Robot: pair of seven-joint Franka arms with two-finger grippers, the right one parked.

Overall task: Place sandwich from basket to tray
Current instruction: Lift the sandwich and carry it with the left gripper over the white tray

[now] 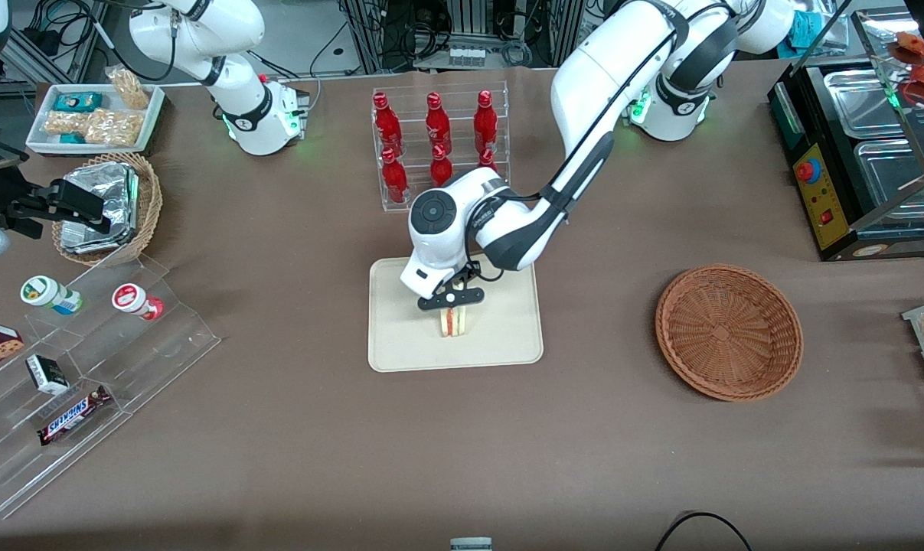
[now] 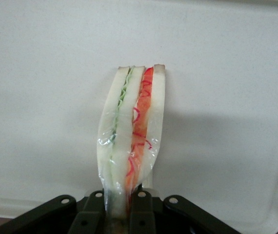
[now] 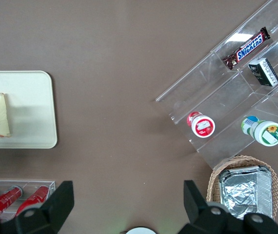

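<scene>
The fingers (image 2: pixel 141 209) of our gripper (image 1: pixel 452 303) were clamped on the sandwich (image 1: pixel 452 321), held upright over the middle of the tray (image 1: pixel 507 337). We saw a rack of red bottles (image 1: pixel 439 145) standing just past the tray's farther edge. The basket (image 1: pixel 728 330) sat well apart, toward the working arm's end, with bare tabletop (image 1: pixel 599 321) between.

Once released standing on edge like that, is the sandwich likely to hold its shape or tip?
The sandwich, pinched by the gripper over the tray, looks soft; its slices bow. Standing narrow, it would probably still stay upright. Its clear wrap may be slippery.
</scene>
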